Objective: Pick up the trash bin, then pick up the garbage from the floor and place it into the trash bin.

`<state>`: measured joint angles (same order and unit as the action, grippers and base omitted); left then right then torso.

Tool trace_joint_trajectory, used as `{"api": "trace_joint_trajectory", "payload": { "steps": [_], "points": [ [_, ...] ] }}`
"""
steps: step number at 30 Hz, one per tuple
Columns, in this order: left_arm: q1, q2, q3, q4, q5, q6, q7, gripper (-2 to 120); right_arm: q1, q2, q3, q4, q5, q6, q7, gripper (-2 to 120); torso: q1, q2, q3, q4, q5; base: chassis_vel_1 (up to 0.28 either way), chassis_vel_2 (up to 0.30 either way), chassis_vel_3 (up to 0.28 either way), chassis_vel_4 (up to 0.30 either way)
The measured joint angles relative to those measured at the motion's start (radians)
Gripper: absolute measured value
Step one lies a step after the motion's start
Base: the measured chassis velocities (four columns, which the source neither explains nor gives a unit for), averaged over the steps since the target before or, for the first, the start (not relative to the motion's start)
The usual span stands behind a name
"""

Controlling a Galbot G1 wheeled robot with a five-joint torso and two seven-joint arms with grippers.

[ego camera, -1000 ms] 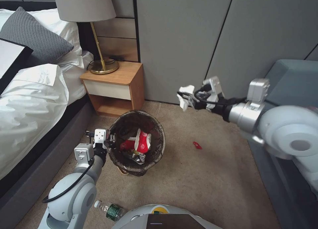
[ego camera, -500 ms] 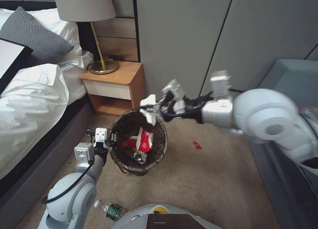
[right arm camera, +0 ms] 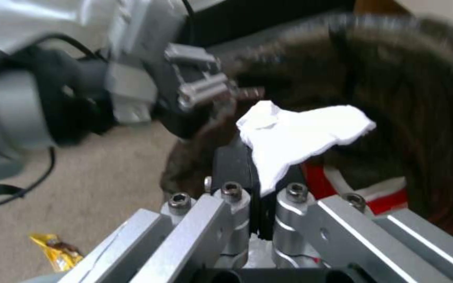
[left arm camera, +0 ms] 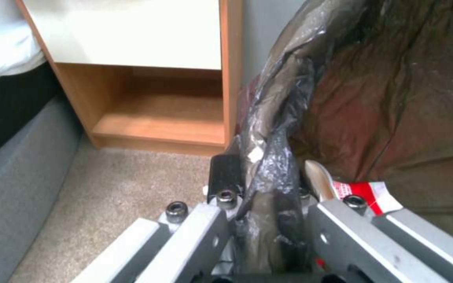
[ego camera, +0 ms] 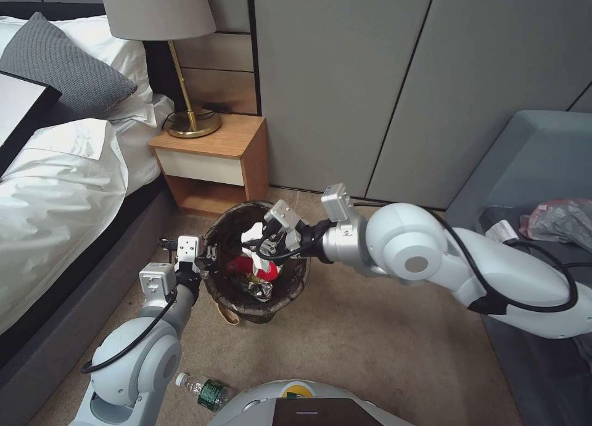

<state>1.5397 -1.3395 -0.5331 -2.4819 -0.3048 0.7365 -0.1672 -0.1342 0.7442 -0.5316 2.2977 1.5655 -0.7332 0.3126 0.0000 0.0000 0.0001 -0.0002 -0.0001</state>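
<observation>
The right pincer [ego camera: 258, 244] pinches a white tissue [ego camera: 251, 233] over the trash bin [ego camera: 290, 290] on the carpet; the left pincer [ego camera: 208, 262] is clamped on its lined rim; best release low and centred; the bin's wall shows dark brown under the liner; a bottle [ego camera: 203, 390] lies on the floor.

Even daylight — blurred right wrist view
</observation>
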Motion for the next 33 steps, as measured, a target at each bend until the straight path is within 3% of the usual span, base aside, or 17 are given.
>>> {"api": "trace_joint_trajectory", "payload": {
  "steps": [10, 18, 33],
  "points": [
    [0.010, 0.004, -0.003, -0.017, -0.003, 0.000, 0.006, 0, -0.066, 0.018, -0.022, -0.041, -0.061, -0.002, -0.001, 0, 0.000, 0.000, 0.000, 0.0002, 0.0001, 0.000, 0.000, 0.000, 0.000],
    [0.011, 0.001, -0.004, -0.018, -0.007, -0.001, 0.007, 0, -0.082, 0.019, 0.033, -0.044, -0.068, 0.031, -0.002, 33, 0.000, 0.000, 0.000, 0.0002, 0.0001, 0.000, 0.000, 0.000, 0.000],
    [0.006, 0.000, -0.005, -0.019, -0.008, -0.001, 0.011, 0, -0.117, 0.005, 0.097, -0.020, -0.069, 0.054, 0.000, 82, 0.000, 0.000, 0.000, 0.0002, 0.0001, 0.000, 0.000, 0.000, 0.000]
  ]
}}
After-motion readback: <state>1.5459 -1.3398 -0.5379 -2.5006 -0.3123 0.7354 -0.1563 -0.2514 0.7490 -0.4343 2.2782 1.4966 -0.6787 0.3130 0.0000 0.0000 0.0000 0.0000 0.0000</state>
